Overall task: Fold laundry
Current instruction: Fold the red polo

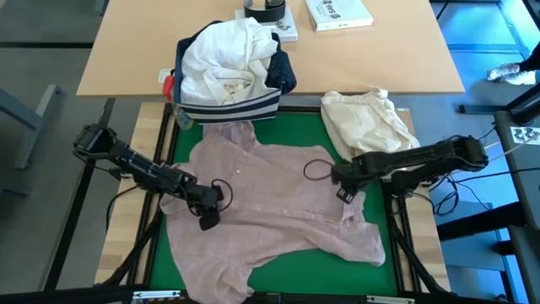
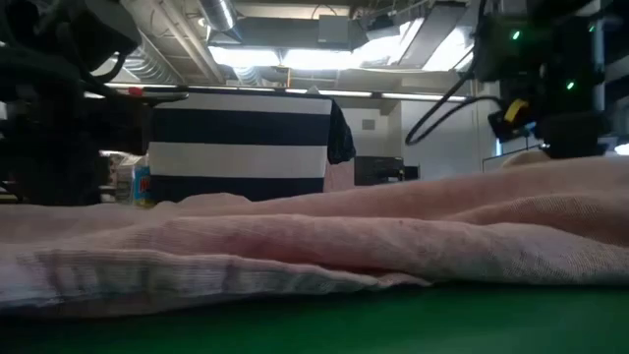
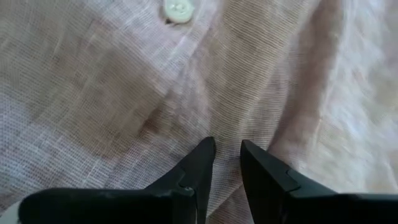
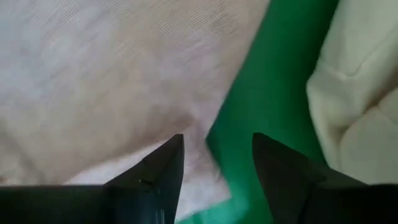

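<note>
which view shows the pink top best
The high view: the whole pink top lies spread on the green mat. The low view shows only its edge-on folds; both wrist views show only close patches of its weave.

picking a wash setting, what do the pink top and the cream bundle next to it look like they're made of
Pink top: looks like a thin linen or cotton weave, matte; the criss-cross threads show and it carries a pale button. Cream bundle: a thicker-looking matte woven cloth, maybe cotton, with soft rounded folds; its weave cannot be made out.
</note>
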